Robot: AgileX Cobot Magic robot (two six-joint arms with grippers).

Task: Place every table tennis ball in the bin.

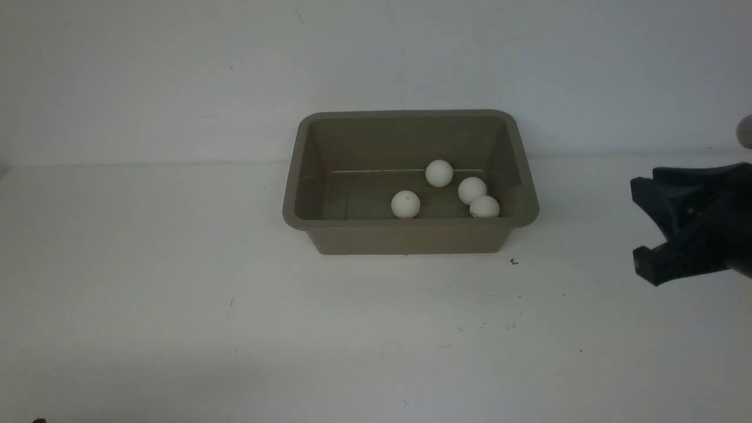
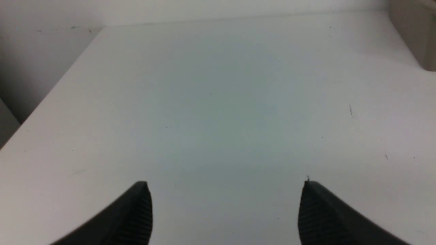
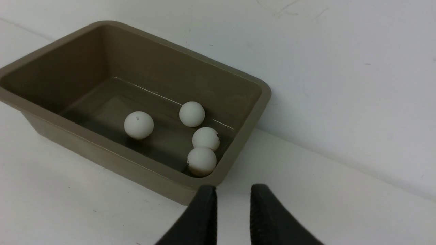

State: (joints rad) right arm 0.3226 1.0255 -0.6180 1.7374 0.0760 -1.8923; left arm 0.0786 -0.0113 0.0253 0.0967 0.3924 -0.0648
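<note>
**Operator:** Balls first: I count four small smooth white table tennis balls, all lying on the floor of the rectangular taupe plastic bin (image 1: 411,235). One ball (image 1: 405,204) sits alone toward the robot's left; a second (image 1: 439,173) lies by the far wall; the last two, (image 1: 472,190) and (image 1: 484,207), touch each other near the bin's right end.

**Observer:** And your right gripper?

**Operator:** My right gripper (image 3: 233,197) hangs above the white table (image 1: 176,294), outside the bin, just beside its near right corner. Its black ribbed fingers (image 3: 204,217) stand only a narrow slot apart, with nothing between them. The nearest ball to it is the one in that corner, inside the wall.

**Observer:** Left side?

**Operator:** My left gripper (image 2: 224,190) has its fingers spread wide over bare table, clamped on nothing. It is well apart from the bin, whose outer wall (image 2: 415,34) shows only at the edge of its wrist view.
</note>
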